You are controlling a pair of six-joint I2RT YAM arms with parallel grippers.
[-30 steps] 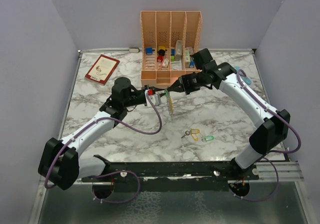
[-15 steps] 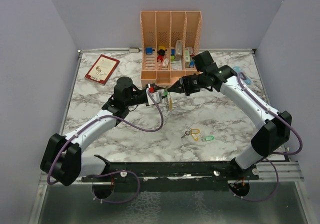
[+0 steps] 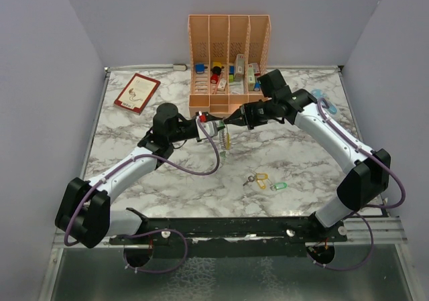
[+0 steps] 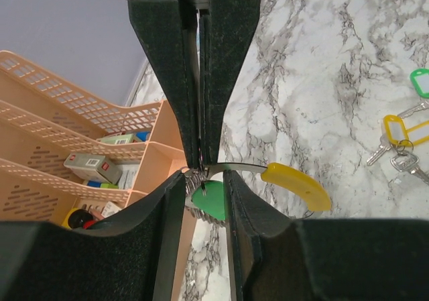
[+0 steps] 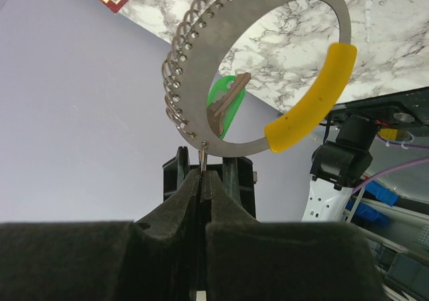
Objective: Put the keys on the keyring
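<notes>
Hold the keyring [image 5: 194,90] steady in the pinched-shut right gripper [image 5: 202,173], aloft just near of the orange organiser [image 3: 229,39]. Ease the green key [image 4: 216,202] along it with the left gripper [image 4: 204,180] (gripping or merely straddling: cannot tell). Below, veined marble table [image 3: 301,153], spare keys [image 3: 263,180] near-right; plain lilac walls [image 3: 40,80].

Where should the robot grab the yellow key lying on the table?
Probably its yellow tag, coming straight down from above and squeezing the long edges: it lies flat on the table, and the tag is its widest part.
</notes>
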